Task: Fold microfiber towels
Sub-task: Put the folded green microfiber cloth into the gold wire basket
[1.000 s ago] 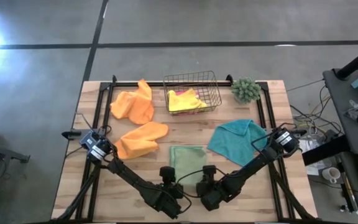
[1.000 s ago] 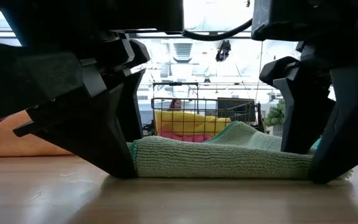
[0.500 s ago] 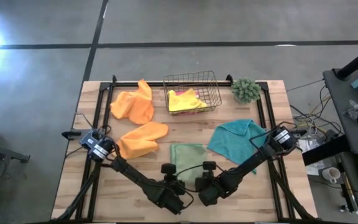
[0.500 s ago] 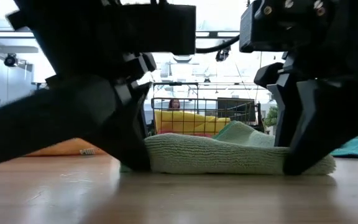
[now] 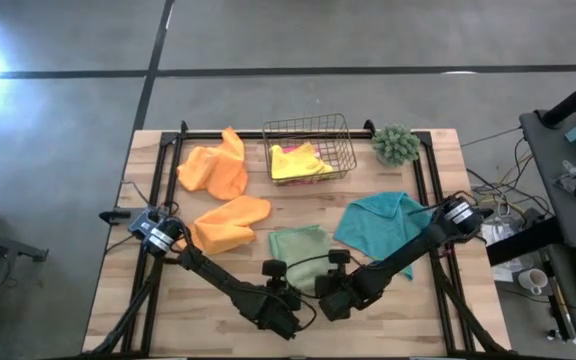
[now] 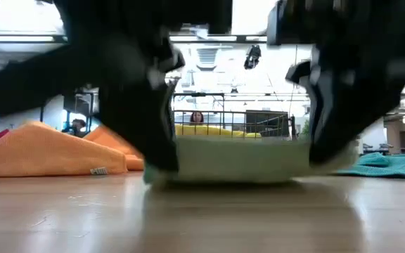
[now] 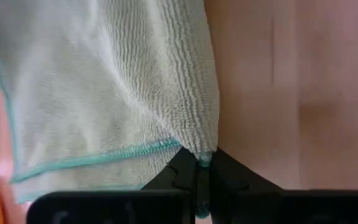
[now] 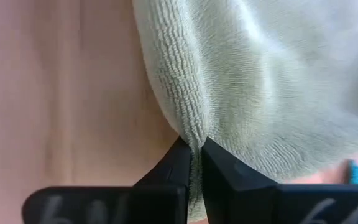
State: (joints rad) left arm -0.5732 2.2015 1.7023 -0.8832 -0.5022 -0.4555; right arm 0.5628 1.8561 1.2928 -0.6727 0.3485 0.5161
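Observation:
The light green microfiber towel (image 5: 298, 248) lies near the table's front edge, its near edge raised off the wood (image 6: 238, 160). My left gripper (image 5: 286, 285) is shut on its near left corner and my right gripper (image 5: 326, 285) on its near right corner. Two orange towels (image 5: 213, 165) (image 5: 226, 225) lie crumpled at the left. A teal towel (image 5: 383, 222) lies at the right. A yellow towel (image 5: 298, 160) over a pink one sits in the wire basket (image 5: 340, 135). My left gripper pinches the towel's near left corner (image 7: 199, 154) between its two fingers, right at the teal-stitched hem. The fingers slant down from the near side. That corner is lifted off the table; the cloth beyond runs away from the fingers toward the table's far side. My right gripper pinches the near right corner (image 8: 191, 142) between its two fingers, gathered into a small pucker. It comes slanting down from the near side. The corner is held up off the wood, and the cloth fans out from it.
A small green fuzzy plant (image 5: 396, 145) stands at the far right beside the basket. Black rails (image 5: 423, 180) run along the table's left and right sides. Bare wood lies between the green towel and the basket.
Both grippers have shut on the green towel's near corners and risen a little, moving toward the far edge. The towel's near edge has lifted off the table and been drawn inward, while its far part stays on the wood.

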